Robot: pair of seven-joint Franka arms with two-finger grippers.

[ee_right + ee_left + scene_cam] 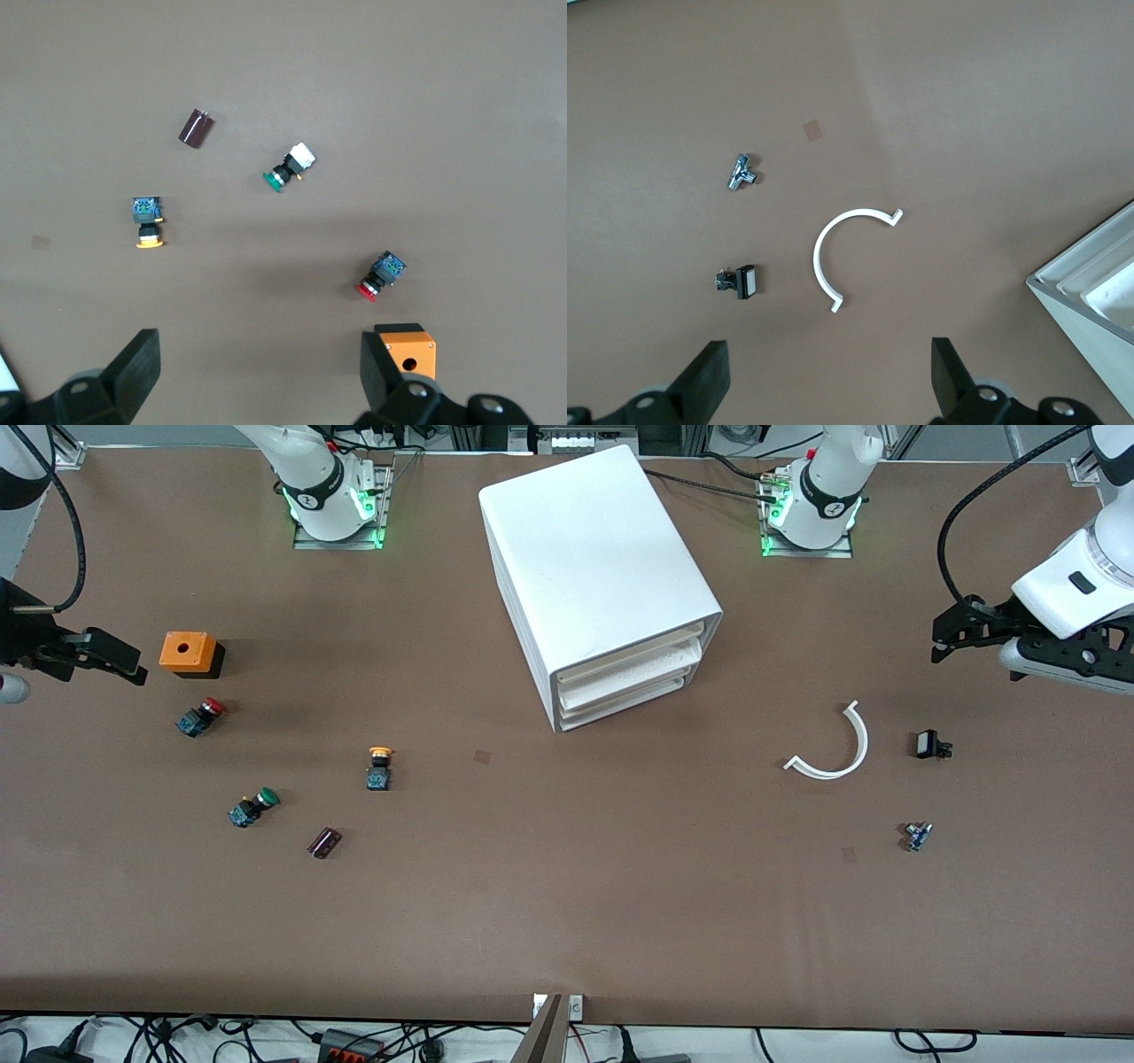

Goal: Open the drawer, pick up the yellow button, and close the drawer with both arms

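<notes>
The white cabinet (594,567) stands mid-table, and its three tray drawers (627,680) are all pushed in. Its corner shows in the left wrist view (1099,297). The orange-yellow button (379,766) lies on the table toward the right arm's end, nearer the front camera than the cabinet. It also shows in the right wrist view (148,223). My right gripper (106,657) hovers open and empty beside the orange box (188,653); its own view shows it (257,376) open. My left gripper (952,633) hovers open and empty at the left arm's end; it is open in its own view (830,381).
A red-capped button (200,716), a green-capped button (253,807) and a dark brown piece (324,842) lie near the orange-yellow one. Toward the left arm's end lie a white curved strip (837,748), a small black part (930,745) and a small metal part (917,836).
</notes>
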